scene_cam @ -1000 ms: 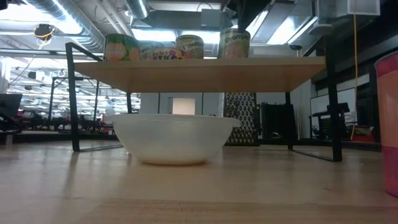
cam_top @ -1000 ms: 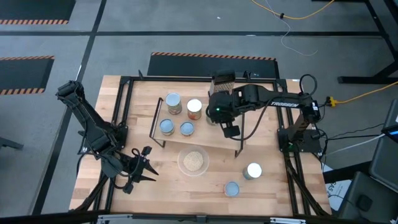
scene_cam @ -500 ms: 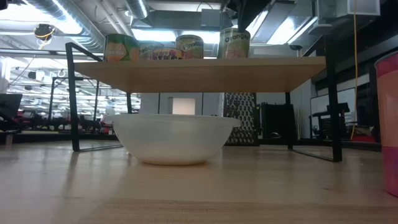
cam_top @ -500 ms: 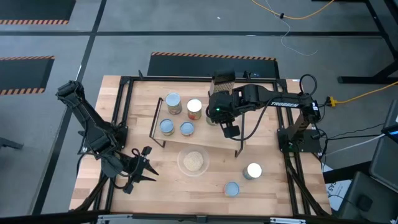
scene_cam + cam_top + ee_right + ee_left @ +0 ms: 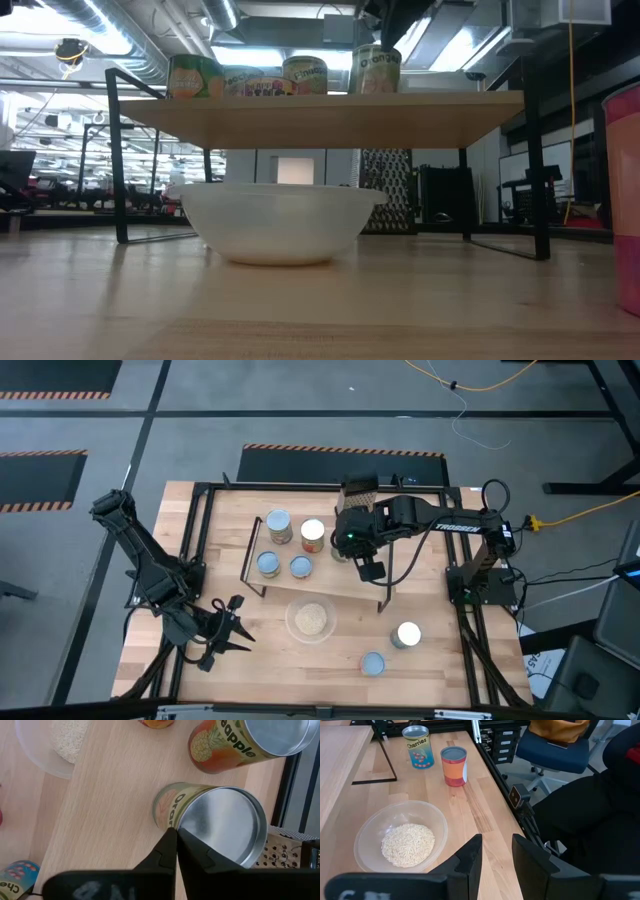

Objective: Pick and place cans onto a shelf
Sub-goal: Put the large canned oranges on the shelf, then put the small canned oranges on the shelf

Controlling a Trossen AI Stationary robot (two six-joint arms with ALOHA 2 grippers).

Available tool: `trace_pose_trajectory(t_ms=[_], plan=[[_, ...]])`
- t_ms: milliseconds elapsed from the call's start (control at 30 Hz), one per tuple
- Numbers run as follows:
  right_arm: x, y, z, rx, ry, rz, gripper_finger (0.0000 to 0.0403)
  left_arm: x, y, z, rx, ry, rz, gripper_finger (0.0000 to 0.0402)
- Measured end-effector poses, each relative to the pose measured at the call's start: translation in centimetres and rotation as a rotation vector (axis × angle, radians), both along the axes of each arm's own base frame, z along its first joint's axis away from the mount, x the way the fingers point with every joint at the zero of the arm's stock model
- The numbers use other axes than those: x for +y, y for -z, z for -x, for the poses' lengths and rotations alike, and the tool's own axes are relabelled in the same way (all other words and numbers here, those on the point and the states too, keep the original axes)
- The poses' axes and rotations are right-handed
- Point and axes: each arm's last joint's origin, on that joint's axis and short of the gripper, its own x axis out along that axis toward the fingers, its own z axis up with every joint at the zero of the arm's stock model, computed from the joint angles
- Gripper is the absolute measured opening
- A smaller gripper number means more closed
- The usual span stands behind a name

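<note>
Light wood carries most of what I am working on: the shelf stands mid-table on its thin black frame, and five cans sit on its board. My right gripper is over the shelf's far right part, directly above the orange-labelled can. My fingers there are pressed together with only a hairline between them and nothing held. Their tips lie at the near rim of that can's shiny lid; I cannot tell whether they touch it. Just beside it on the board stands the pineapple can. Farther left are another tall can and, nearer, two short blue-topped cans.

From table height the orange-labelled can stands rightmost in the row on the board, well in from its right edge.

Two cans are not on the shelf. They wait on the tabletop at the near right: a silver-topped cherries can and a red-labelled can nearer and a little left of it, close together but apart. The dish of rice sits on the table just in front of the shelf. The box grater stands beyond the shelf's far edge.

My left gripper hangs well above the near left of the table, jaws parted and empty, pointing toward the dish.
</note>
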Motion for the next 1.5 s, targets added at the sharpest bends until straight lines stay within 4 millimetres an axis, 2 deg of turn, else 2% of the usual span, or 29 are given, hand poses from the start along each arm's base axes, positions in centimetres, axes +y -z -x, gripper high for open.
trace_pose_trajectory(t_ms=[100, 367, 533, 1167, 1367, 1500], plan=[[0.0, 0.0, 0.0, -0.002, 0.000, 0.000, 0.0025, 0.0, 0.0, 0.0, 0.000, 0.000, 0.000, 0.0100], [0.0, 0.0, 0.0, -0.002, 0.000, 0.000, 0.0097, 0.0, 0.0, 0.0, 0.000, 0.000, 0.000, 0.0100], [0.0, 0.0, 0.0, -0.002, 0.000, 0.000, 0.0121, 0.0, 0.0, 0.0, 0.000, 0.000, 0.000, 0.0100], [0.2, -0.1, 0.2, 0.002, -0.006, 0.000, 0.0126, 0.0, 0.0, 0.0, 0.000, 0.000, 0.000, 0.0100], [1.3, -1.4, 1.9, -0.005, 0.010, -0.020, 0.0126, 0.0, 0.0, 0.0, 0.000, 0.000, 0.000, 0.0100], [2.3, -3.0, 3.9, -0.034, 0.045, -0.049, 0.0127, 0.0, 0.0, 0.0, 0.000, 0.000, 0.000, 0.0100]])
